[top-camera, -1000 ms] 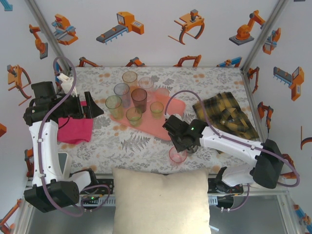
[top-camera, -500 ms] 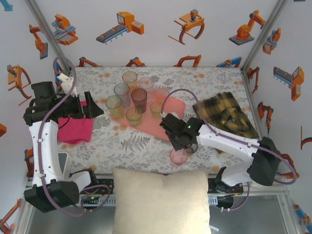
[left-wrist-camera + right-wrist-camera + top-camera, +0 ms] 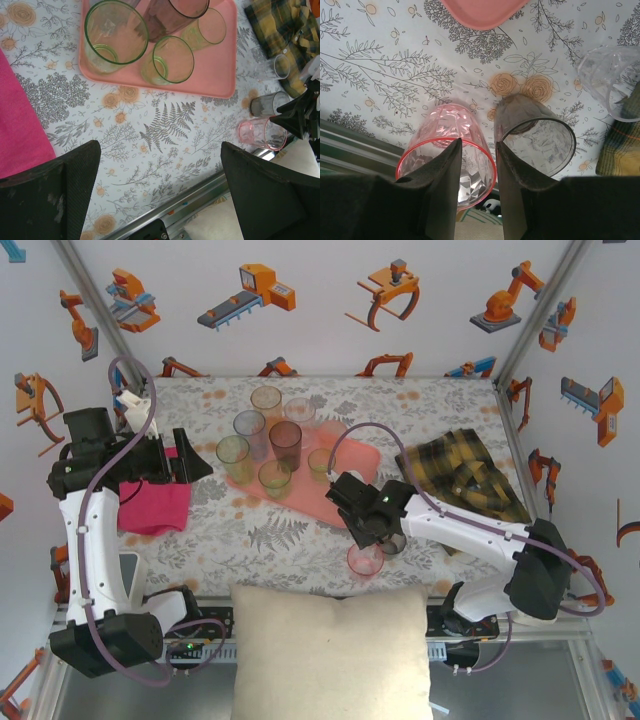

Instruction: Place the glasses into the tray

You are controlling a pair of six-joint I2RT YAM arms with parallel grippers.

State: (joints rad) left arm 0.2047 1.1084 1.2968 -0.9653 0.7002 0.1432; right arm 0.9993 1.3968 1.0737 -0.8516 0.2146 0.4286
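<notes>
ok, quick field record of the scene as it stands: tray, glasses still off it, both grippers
tray: tray, green tumbler and others standing on it
off tray: pink tumbler, grey tumbler, clear tumbler, all on the table
right gripper: right gripper low between pink and grey tumblers, jaws narrow at the pink rim; grip unclear
left gripper: left gripper open, empty, beside the magenta cloth

Open tabletop (image 3: 150,145): fern-print strip between tray (image 3: 220,85) and near edge, free for passage. Tight spot: pink tumbler (image 3: 440,135), grey tumbler (image 3: 535,135) and clear tumbler (image 3: 607,75), crowded beside the plaid cloth (image 3: 620,150), narrow gaps only. Tray: far end packed with glasses (image 3: 172,60), the end nearest the cloth bare.
</notes>
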